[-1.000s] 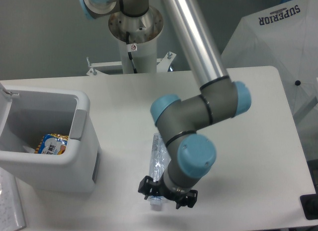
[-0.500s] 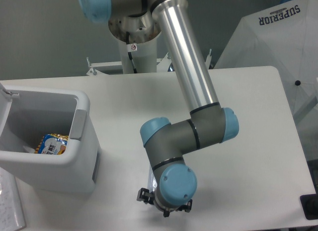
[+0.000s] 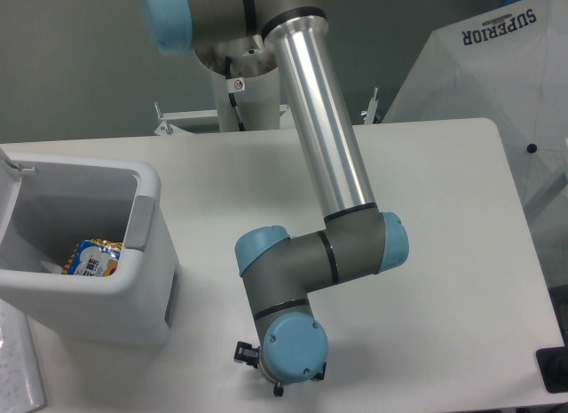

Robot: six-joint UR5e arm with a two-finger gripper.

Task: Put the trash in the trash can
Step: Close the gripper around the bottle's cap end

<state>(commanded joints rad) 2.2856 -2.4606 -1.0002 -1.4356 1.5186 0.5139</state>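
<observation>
The arm's wrist (image 3: pixel 293 355) hides the gripper and bottle

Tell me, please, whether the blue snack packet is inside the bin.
Inside: the blue snack packet lies at the bottom of the white bin.

white table (image 3: pixel 444 209) | white trash can (image 3: pixel 151 297) standing at its left side | papers (image 3: pixel 18 369) at front-left corner beside the can

One blue snack packet (image 3: pixel 91 258) lay inside the one white trash can (image 3: pixel 146 253). Beside that can stood one robot arm (image 3: pixel 324 164)
</observation>
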